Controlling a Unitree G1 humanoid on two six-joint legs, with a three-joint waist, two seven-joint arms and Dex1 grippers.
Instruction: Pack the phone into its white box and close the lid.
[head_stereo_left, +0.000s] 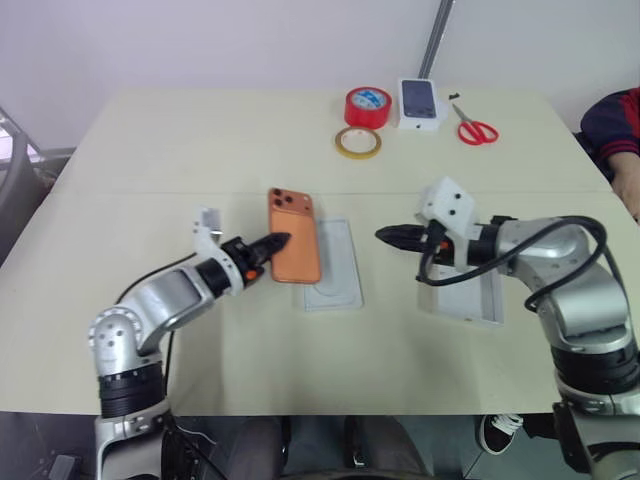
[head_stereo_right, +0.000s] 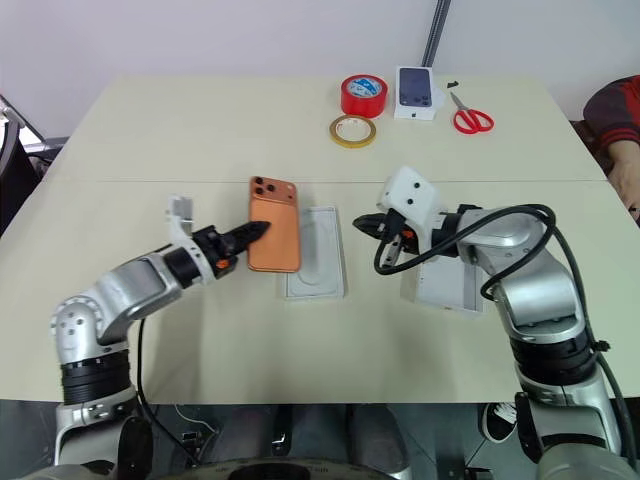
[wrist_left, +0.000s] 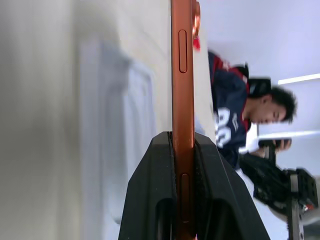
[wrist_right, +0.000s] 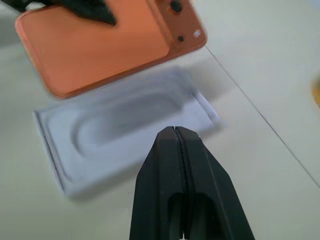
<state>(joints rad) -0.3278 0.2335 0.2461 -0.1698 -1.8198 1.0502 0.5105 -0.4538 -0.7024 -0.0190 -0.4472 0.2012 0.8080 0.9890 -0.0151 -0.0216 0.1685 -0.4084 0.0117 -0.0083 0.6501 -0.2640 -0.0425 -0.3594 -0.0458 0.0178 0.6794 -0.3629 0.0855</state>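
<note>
Orange phone (head_stereo_left: 293, 235) is hanging over the left edge of the white box (head_stereo_left: 333, 265) on the bench (head_stereo_left: 200, 150); my left pincer (head_stereo_left: 272, 242) is clamping its edge, my right pincer (head_stereo_left: 385, 235) is hovering closed and empty.

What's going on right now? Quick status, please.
Left gripper shut on phone, lifted beside white box. Right gripper shut, empty. Lid off, lying right of box. Nothing blocking box.

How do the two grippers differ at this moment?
The left gripper is shut on the orange phone, pinching its edge; the right gripper is shut with nothing between its fingers. The left gripper sits beside the white box on its left; the right gripper hangs to its right, apart from it. Both have black fingers pointing inward toward the box.
</note>
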